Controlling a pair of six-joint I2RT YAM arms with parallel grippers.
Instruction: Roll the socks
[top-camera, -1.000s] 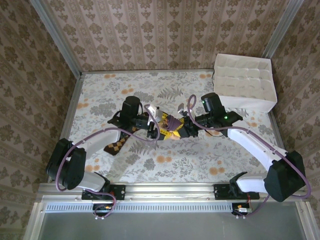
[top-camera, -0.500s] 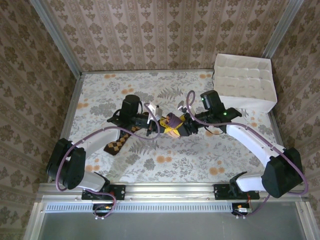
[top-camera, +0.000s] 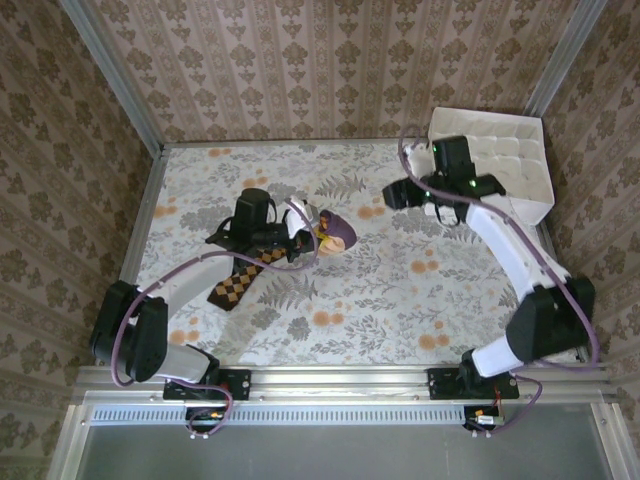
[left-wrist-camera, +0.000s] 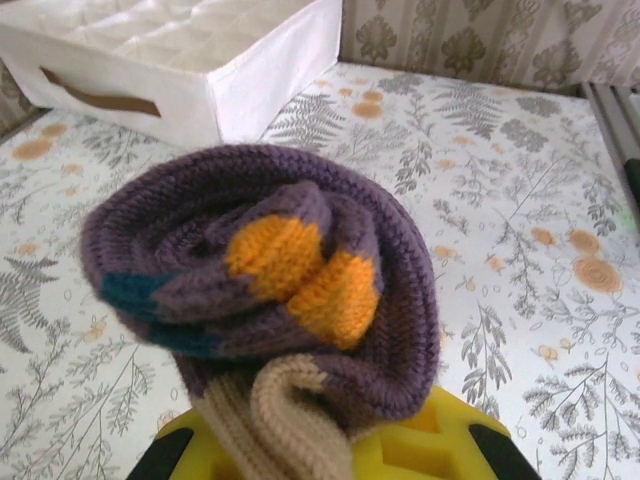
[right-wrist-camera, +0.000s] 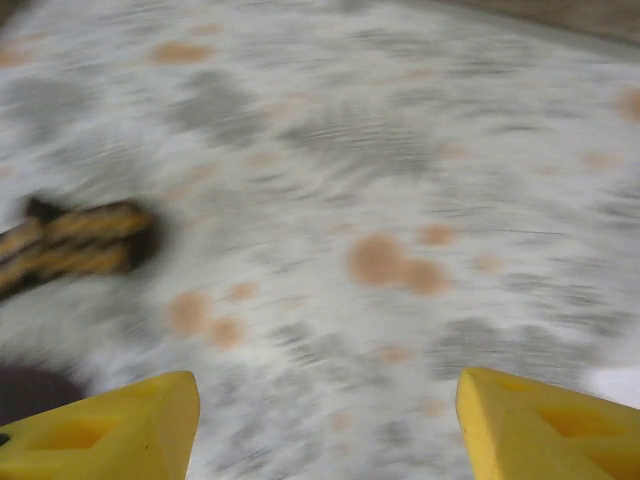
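The left jaws were closed tight on the purple sock (left-wrist-camera: 260, 290), which was rolled into a ball with orange and teal patches at its centre and a tan strip running down between the yellow fingers (left-wrist-camera: 440, 445); from above, the ball sat left of the middle of the table (top-camera: 400, 300); the brown checked sock (top-camera: 236, 284) lay flat on the table, partly under the left arm (top-camera: 190, 275), nearer the bases than the ball; the right jaws stood wide apart with nothing between them, over blurred flowered cloth; the right arm (top-camera: 500, 240) reached to the white divided box (top-camera: 500, 165) at the far right corner, well apart from both socks.
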